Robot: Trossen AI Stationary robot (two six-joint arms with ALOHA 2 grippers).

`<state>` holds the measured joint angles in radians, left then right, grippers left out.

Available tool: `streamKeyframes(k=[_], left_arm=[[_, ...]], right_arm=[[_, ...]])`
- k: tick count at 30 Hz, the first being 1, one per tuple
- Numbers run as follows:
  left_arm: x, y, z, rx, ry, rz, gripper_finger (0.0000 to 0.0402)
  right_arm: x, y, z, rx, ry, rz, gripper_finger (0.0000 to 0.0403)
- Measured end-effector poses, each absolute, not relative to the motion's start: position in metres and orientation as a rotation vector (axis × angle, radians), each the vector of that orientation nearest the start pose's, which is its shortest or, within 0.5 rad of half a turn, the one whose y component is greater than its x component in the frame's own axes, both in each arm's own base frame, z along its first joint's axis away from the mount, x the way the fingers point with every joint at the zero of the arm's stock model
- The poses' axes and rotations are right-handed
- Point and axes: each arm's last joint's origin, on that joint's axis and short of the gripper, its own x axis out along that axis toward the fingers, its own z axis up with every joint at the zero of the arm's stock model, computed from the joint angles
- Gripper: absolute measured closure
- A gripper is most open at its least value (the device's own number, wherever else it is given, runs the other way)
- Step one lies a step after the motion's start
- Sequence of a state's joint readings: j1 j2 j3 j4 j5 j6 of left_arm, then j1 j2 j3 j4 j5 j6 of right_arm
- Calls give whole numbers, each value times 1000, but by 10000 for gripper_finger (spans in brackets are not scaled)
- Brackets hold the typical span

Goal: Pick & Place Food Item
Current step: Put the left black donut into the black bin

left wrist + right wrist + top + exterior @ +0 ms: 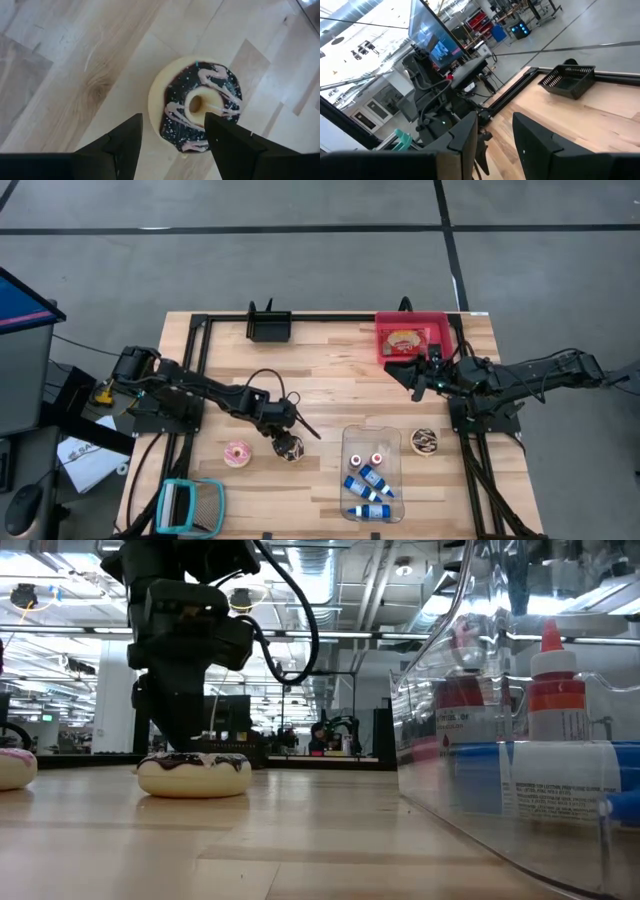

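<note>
No readable text showing in any view. Bottle (560,775) inside clear container (440,690) in low view is carrying white label with fine print, letters too small to make out. Monitor (436,42) in right wrist view is glowing blue, content unreadable. Red tray (412,340) in high view is holding flat printed package, no legible lettering.

Three ring doughnuts: pink-iced (238,454), chocolate-iced (289,447), chocolate-striped (425,442). One clear plastic bin (371,473), one red tray (410,338), one black basket (269,326).
</note>
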<state>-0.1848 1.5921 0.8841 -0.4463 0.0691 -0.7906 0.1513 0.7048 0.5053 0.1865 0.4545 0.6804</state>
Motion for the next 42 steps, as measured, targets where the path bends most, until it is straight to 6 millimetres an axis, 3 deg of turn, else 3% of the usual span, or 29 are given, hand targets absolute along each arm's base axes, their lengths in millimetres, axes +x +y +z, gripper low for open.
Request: streamKeyframes(k=[27,42], left_arm=[[293,-63,148,-545,1168,239,190],[298,-65,139,-565,1168,239,250]], right_arm=[[165,12,284,671,-98,-315,284],[165,12,283,670,-95,-316,285]])
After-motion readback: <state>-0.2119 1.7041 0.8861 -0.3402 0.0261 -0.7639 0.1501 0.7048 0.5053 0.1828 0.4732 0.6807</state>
